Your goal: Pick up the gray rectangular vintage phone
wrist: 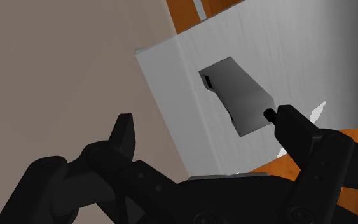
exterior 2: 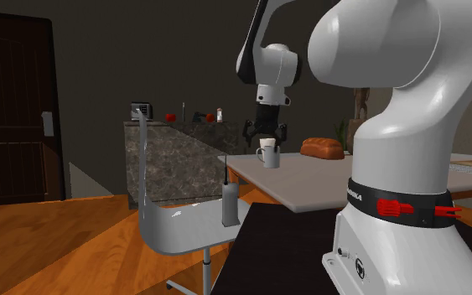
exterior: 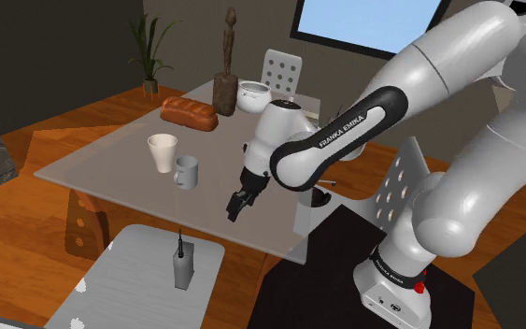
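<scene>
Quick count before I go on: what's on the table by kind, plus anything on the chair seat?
cups: 2, plain cup and handled mug
bread loaf: 1
brown figure: 1
white bowl: 1
grey phone, on the chair seat: 1
total: 6

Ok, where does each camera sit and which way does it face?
Shoulder view: high beside the stand, looking down over the table; arm and gripper show.
Second exterior view: low behind the base, looking across the table toward a counter; base and arm show.
Wrist view: on the gripper, looking down at the phone on a chair; open fingers show.
Shared: all three catch the phone.
</scene>
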### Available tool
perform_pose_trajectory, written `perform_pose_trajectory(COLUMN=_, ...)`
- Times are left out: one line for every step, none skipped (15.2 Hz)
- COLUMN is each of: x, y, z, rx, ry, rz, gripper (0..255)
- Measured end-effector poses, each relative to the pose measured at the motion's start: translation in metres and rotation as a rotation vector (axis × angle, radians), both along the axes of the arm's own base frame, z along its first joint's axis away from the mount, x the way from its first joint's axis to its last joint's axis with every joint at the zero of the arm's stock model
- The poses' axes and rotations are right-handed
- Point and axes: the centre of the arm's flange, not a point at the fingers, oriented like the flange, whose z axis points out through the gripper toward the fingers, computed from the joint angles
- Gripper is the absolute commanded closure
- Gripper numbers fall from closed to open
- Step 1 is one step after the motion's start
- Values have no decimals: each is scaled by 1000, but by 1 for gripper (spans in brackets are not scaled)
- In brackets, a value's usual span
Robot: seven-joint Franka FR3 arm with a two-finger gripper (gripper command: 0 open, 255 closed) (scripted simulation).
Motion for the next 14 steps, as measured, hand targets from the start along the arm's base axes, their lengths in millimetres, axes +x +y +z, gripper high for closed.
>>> perform_pose_trajectory(x=3, y=7, z=-9, rx=0, ry=-11, rz=8, gripper=0)
perform_pose_trajectory(x=5, y=16, z=-17, rx=0, ry=-22, rz=16, gripper=0)
perform_pose_trajectory(x=8, y=25, z=-25, rx=1, ry=-32, rz=23, gripper=0)
perform_pose_trajectory(x=12, y=36, z=-35, rx=3, ry=-43, rz=31, gripper=0)
perform_pose_trajectory(x=14, y=44, z=-44, rx=3, ry=-54, rz=40, gripper=0)
perform_pose_trajectory(x=15, y=53, z=-53, rx=4, ry=-64, rz=48, gripper=0)
perform_pose_trajectory(x=18, y=63, z=-62, rx=6, ry=-76, rz=56, gripper=0)
perform_pose_trajectory(x=23, y=69, z=-71, rx=7, ry=-86, rz=65, gripper=0)
perform_pose_trajectory(x=27, y=76, z=-81, rx=8, ry=-97, rz=73, gripper=0)
perform_pose_trajectory(x=29, y=86, z=-89, rx=9, ry=-107, rz=82, gripper=0)
perform_pose_trajectory(x=31, y=95, z=-97, rx=10, ry=-118, rz=91, gripper=0)
perform_pose_trajectory(x=38, y=107, z=-105, rx=10, ry=-129, rz=99, gripper=0)
perform_pose_trajectory(x=40, y=115, z=-113, rx=10, ry=-139, rz=107, gripper=0)
perform_pose_trajectory(x=41, y=119, z=-117, rx=10, ry=-145, rz=113, gripper=0)
